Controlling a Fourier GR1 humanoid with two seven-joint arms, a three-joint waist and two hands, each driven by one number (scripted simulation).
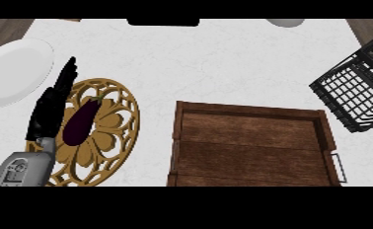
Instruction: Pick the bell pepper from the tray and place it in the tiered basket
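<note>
Head view, looking steeply down on a white marbled counter (218, 60). The largest thing on it is a dark wooden tray (251, 146) at lower centre and right, with a raised rim and a small metal handle on its right side. The part of its floor that shows is bare wood, and no bell pepper can be seen there or anywhere else in the view.

To the left of the tray lies a round golden openwork trivet (120, 124). Above and left of that, a white plate (22, 70) is cut off by the left edge. A black wire basket (350, 92), tilted in the view, comes in from the right edge, well apart from the trivet.

The left hand (50, 107) rises from a grey forearm (22, 171) at the lower left corner. Its black fingers are straight and close together, pointing up and slightly right, and hold nothing. The right hand does not show.

A dark purple eggplant (80, 123) rests on the trivet, just beside the left hand on its right. Its long axis runs almost parallel to the fingers, stem end uppermost.

The tray lies to the right of the left hand, beyond the trivet, and the basket farther right again. Judging by that, the unseen right hand would be better placed for both.
</note>
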